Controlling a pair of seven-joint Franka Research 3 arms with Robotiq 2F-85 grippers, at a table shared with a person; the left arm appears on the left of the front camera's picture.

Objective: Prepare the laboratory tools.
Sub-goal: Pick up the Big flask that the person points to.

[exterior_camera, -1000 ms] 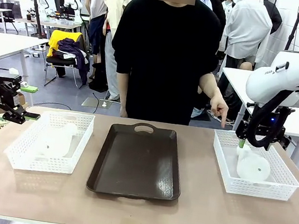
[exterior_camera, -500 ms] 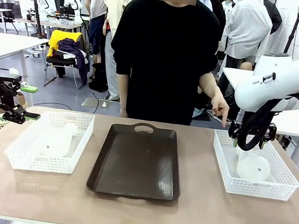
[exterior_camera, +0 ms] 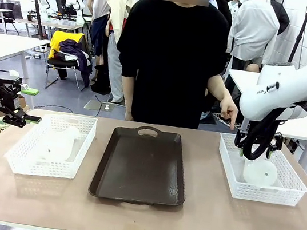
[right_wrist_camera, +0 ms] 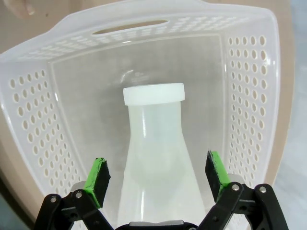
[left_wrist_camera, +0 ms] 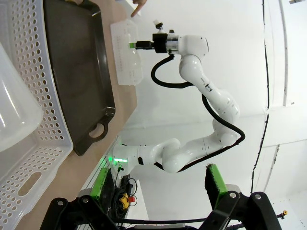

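Conical flask point(right_wrist_camera: 153, 143), translucent frosted white, one of two alike.

Location: lower right of the front view, inside the right lattice basket point(exterior_camera: 230, 184) on the desk point(exterior_camera: 195, 225).

Attitude: apparently lying on its side. In the right wrist view the long axis runs bottom to top of the frame. The thick-lipped mouth points up-frame toward the basket wall with the handle slot, and the broad base lies toward the bottom edge.

Right claw point(right_wrist_camera: 157, 175): released and spread wide. Its green pads point(right_wrist_camera: 98, 179) flank the tapering body, one on each side, with no contact visible.

Step in hand, as judged: closing on this flask to lift it out.

Handling advice:
- Keep the jaws square across the long axis.
- Seat the pads on the narrow taper, behind the lip, so the lip can stop a slip.
- Stay centred, clear of both perforated walls.
- Close gently, since the smooth cone may squirt toward the mouth.

Second flask point(exterior_camera: 56, 144): in the left basket point(exterior_camera: 15, 167), centre-left of the front view.

Left claw point(exterior_camera: 26, 118): released and empty, at the frame's left edge beside that basket.

Between the baskets: dark handled tray point(exterior_camera: 140, 165), bare.

Person's hand point(exterior_camera: 228, 112): finger pointing down toward the right basket.
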